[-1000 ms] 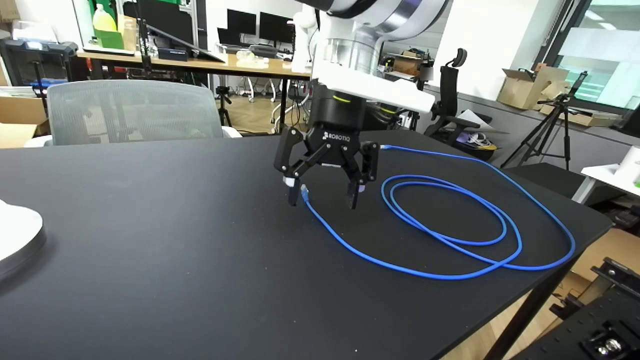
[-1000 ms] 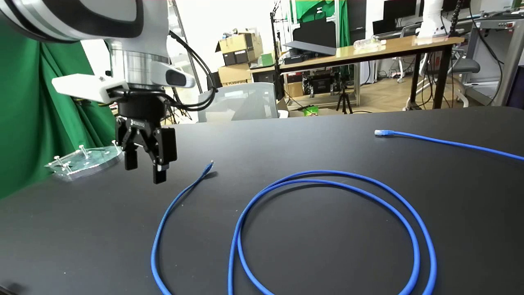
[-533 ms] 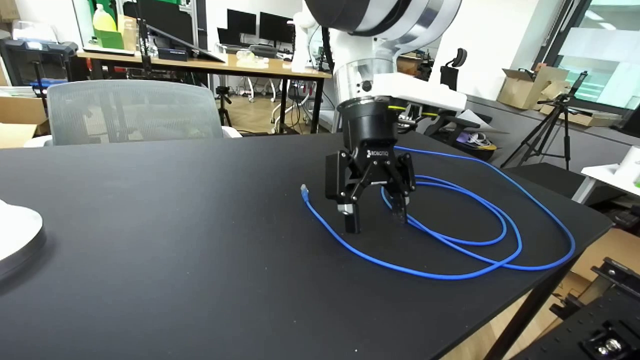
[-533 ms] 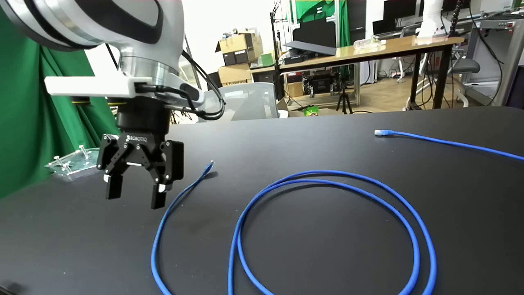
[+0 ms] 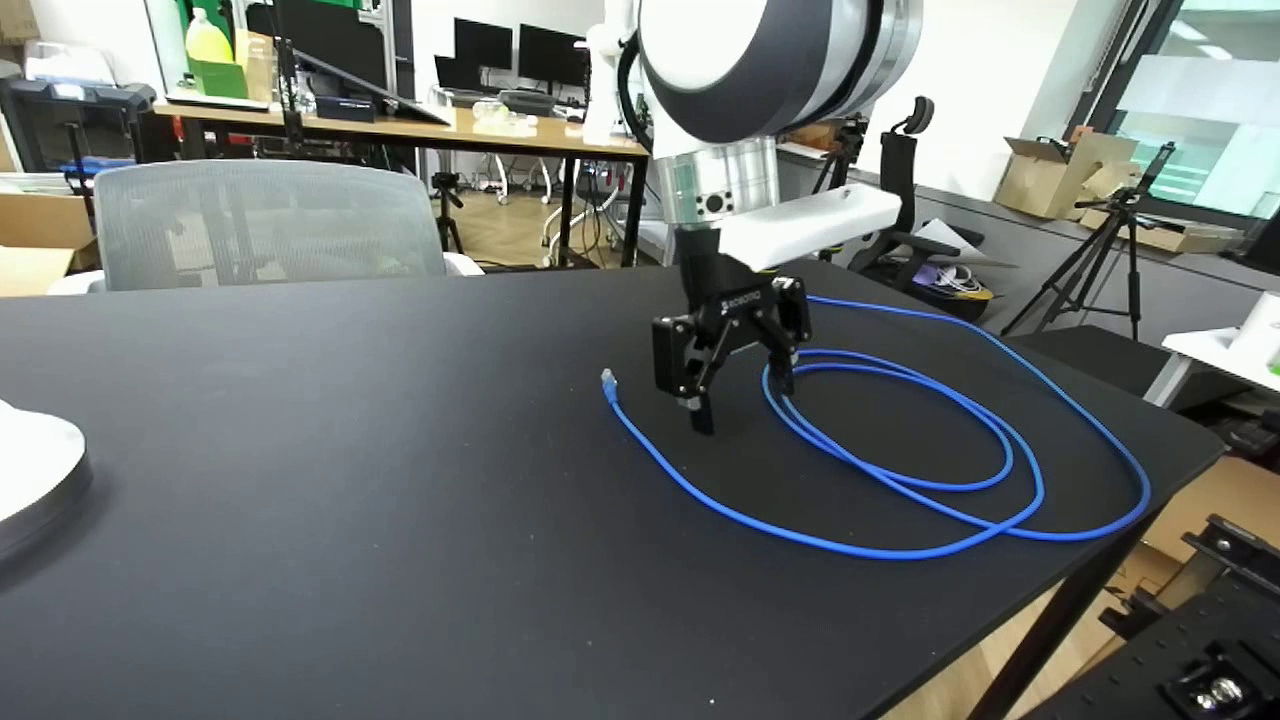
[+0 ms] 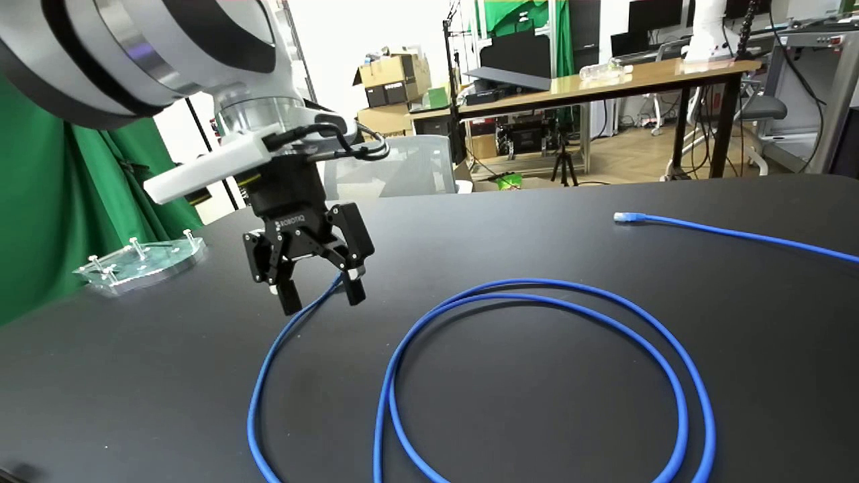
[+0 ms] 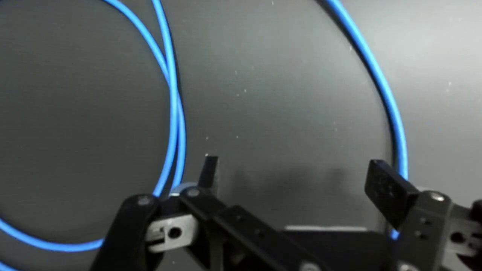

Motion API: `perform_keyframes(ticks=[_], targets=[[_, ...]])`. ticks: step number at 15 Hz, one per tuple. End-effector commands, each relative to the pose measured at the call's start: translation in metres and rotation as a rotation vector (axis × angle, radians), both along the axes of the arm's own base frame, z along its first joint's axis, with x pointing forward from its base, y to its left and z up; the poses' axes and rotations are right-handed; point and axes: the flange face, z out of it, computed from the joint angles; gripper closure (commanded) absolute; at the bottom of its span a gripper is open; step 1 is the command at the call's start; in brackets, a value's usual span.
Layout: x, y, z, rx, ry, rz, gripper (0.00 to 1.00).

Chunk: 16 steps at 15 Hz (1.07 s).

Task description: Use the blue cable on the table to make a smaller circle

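blue cable [image 7: 173, 94] on table [image 7: 278, 94], below and flanking spread claw [image 7: 294, 162]

Grey chair [image 5: 270, 225], green curtain [image 6: 60, 208].

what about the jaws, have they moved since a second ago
Yes: in an exterior view, the open jaws have shifted rightward, away from the clear plate.

Smooth plastic-looking cable [image 7: 173, 109], matt table [image 5: 350, 480], matt hand [image 6: 324, 303] showing bare metal, cloth curtain [image 6: 40, 215], mesh chair back [image 5: 270, 225]
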Motion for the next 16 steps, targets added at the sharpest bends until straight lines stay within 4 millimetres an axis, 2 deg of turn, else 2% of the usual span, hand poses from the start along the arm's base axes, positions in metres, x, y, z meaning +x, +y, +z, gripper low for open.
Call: perform_keyframes(ticks=[1, 5, 9, 10, 11, 16], targets=[[0.015, 0.017, -0.001, -0.008, -0.164, -0.108, 0.0], [0.022, 0.033, -0.008, 0.019, -0.282, -0.212, 0.0], [0.021, 0.047, -0.02, 0.035, -0.311, -0.245, 0.0], [0.019, 0.052, -0.023, 0.041, -0.313, -0.246, 0.25], [0.019, 0.055, -0.025, 0.047, -0.314, -0.243, 0.25], [0.016, 0.068, -0.019, 0.08, -0.35, -0.261, 0.62]])
